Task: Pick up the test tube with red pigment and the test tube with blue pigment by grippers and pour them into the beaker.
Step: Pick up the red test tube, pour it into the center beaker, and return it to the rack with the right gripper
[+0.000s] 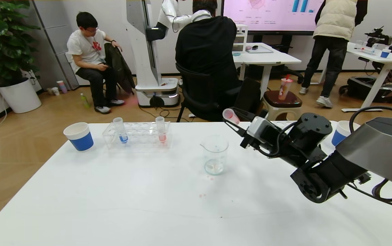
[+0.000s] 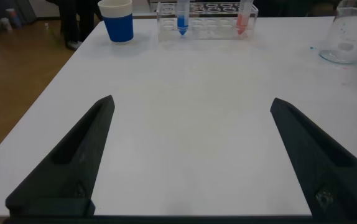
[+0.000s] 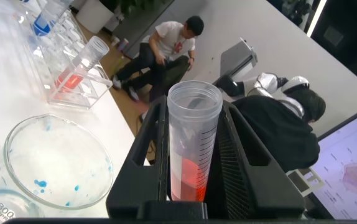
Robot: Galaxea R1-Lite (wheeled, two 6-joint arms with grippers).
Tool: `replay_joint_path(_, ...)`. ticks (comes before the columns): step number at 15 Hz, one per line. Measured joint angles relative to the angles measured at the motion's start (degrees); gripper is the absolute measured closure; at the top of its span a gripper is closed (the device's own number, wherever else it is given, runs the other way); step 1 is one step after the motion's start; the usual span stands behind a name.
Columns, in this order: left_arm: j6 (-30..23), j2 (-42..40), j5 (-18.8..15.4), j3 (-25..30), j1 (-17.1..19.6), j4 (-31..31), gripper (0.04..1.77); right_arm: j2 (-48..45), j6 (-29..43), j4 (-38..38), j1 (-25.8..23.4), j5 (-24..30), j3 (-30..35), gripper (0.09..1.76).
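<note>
Clamping red tube (image 3: 191,149) between right fingers (image 3: 231,155) (beside beaker (image 1: 214,154)) | left fingers (image 2: 73,162) spread, empty

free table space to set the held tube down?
Bare tabletop from the near edge up to the rack and beaker, left of the right end effector holding the red tube. Crowded: far edge, with rack and paper cup.

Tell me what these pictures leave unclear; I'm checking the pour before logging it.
- Head view: the right gripper holds the test tube with red pigment beside the beaker; the fingers hide the tube's lower part.
- Right wrist view: the gripper hides that tube's tip.
- Left wrist view: the picture edge cuts off part of the beaker.
- Head view: the left gripper is out of frame.
</note>
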Motion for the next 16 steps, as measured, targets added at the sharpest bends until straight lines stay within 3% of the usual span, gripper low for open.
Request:
replay_joint_path(4, 0.00, 0.00, 0.00, 0.00, 0.00, 0.00, 0.06, 1.15, -10.17, 1.60, -2.19, 7.45, -3.84, 1.33)
replay_joint_path(10, 0.00, 0.00, 0.00, 0.00, 0.00, 0.00, 0.06, 2.12, -20.98, 5.99, -2.50, 11.74, -7.11, 1.33)
replay_joint_path(16, 0.00, 0.00, 0.00, 0.00, 0.00, 0.00, 0.06, 4.84, -26.45, 6.01, -2.26, 14.69, -12.07, 1.33)
